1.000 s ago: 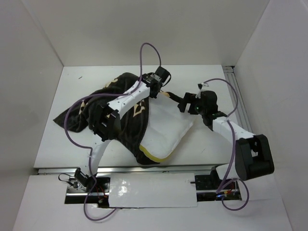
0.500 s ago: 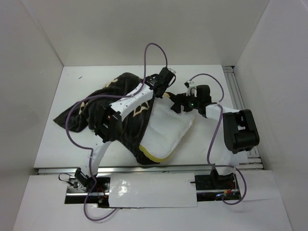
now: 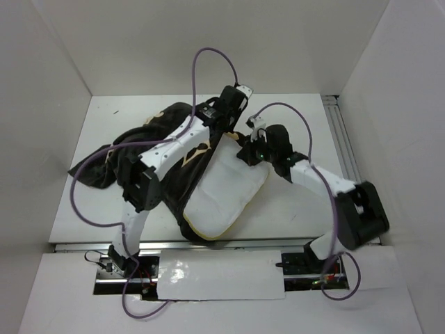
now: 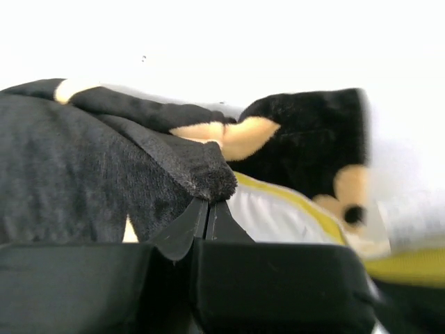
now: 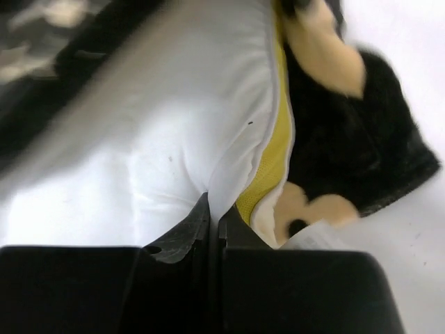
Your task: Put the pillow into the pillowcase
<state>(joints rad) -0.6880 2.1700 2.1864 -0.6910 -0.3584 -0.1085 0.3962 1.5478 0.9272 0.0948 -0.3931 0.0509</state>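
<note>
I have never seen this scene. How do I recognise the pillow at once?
On the white table, a heap of fabric lies near the middle. The pillow is the plump cushion sticking out of that heap toward the near edge. Its plain white cover and yellow seam set it apart from the dark, tan-patterned pillowcase beside it.
</note>
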